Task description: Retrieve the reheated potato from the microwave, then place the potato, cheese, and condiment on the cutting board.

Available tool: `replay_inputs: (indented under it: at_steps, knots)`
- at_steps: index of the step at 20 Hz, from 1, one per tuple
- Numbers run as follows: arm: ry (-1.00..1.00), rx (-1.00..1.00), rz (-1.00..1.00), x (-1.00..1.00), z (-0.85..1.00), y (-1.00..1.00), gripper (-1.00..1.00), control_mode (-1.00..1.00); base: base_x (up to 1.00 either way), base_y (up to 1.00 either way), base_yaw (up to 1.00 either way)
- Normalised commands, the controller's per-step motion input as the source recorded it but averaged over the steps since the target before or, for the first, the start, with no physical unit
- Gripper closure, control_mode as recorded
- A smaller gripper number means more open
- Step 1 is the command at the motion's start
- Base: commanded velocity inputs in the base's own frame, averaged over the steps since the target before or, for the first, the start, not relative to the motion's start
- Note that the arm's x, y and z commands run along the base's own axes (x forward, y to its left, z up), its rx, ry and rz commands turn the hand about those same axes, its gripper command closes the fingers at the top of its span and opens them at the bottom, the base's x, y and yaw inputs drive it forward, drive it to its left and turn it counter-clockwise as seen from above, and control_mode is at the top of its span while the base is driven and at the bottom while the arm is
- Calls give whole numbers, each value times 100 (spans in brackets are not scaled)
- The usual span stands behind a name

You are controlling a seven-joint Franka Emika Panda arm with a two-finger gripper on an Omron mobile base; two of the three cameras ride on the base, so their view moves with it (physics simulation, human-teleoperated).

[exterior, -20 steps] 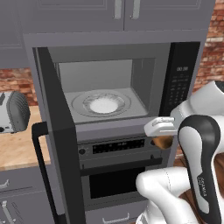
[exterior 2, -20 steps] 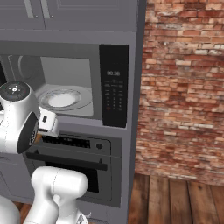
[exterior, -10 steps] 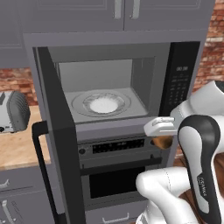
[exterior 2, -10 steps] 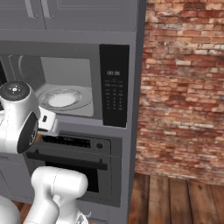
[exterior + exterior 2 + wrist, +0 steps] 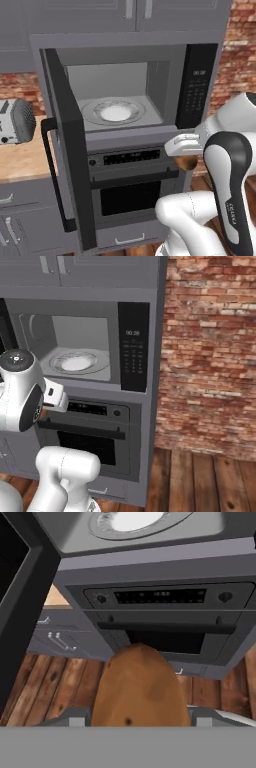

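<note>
While gripper (image 5: 135, 722) holds potato (image 5: 137, 687); microwave (image 5: 125, 90) open | brick wall (image 5: 210, 351); wood floor (image 5: 200, 481)

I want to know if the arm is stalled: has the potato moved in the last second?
Yes. The potato sits in the gripper and has moved back a little from the microwave with the robot's base.

Potato (image 5: 137, 687): dull brown skin, matt, slightly rough w/ dark specks. Microwave (image 5: 125, 60): matt grey casing, smooth; glossy black control panel (image 5: 196, 85); glass-like turntable (image 5: 114, 110), shiny. Oven (image 5: 132, 187) below: grey metal look, dark glass window. Floor (image 5: 200, 481): wood planks. Wall (image 5: 210, 346): rough red brick. Counter (image 5: 22, 160): light wood.
</note>
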Motion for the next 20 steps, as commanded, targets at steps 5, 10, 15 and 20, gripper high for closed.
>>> replay_inputs:
  at_steps: [5, 10, 15, 20]
  knots:
    - [0, 0, 0, 0, 0, 0, 100, 100, -13, -31, 13]
    - [0, 0, 0, 0, 0, 0, 100, 100, -39, -36, 52]
    - [0, 0, 0, 0, 0, 0, 100, 100, -49, -36, 63]
    - [0, 0, 0, 0, 0, 0, 100, 100, -59, -39, 57]
